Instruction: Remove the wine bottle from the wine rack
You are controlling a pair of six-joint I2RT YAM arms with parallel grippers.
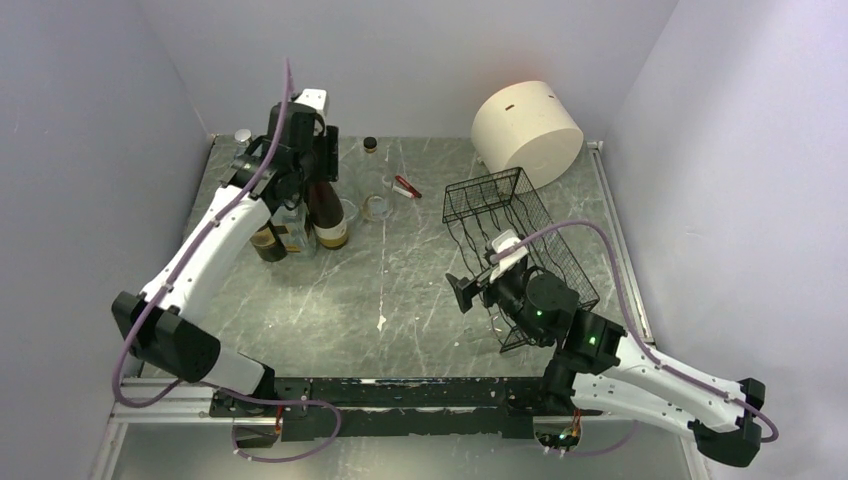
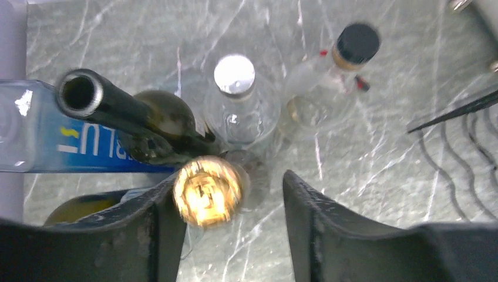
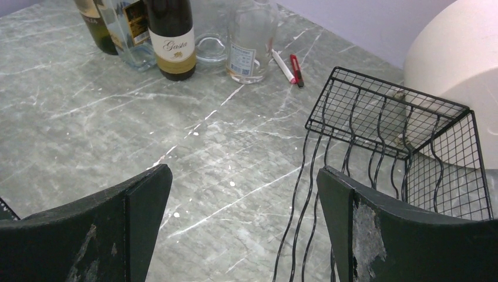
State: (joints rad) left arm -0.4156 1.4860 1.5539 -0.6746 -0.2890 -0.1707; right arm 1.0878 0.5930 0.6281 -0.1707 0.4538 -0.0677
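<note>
at least two dark wine bottles (image 3: 170, 41), three clear bottles (image 3: 252, 35), two markers (image 3: 295, 69), one black wire wine rack (image 1: 520, 230) and one cream cylinder (image 1: 527, 132) are sitting on the table (image 1: 400, 290).

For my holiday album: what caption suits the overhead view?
Left arm poised over upright bottles, right arm beside a wire rack holding no bottle.

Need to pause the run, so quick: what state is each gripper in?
Left gripper: open, with the gold-capped bottle between its fingers, not clamped.
Right gripper: open, holding nothing, beside the wine rack.
</note>
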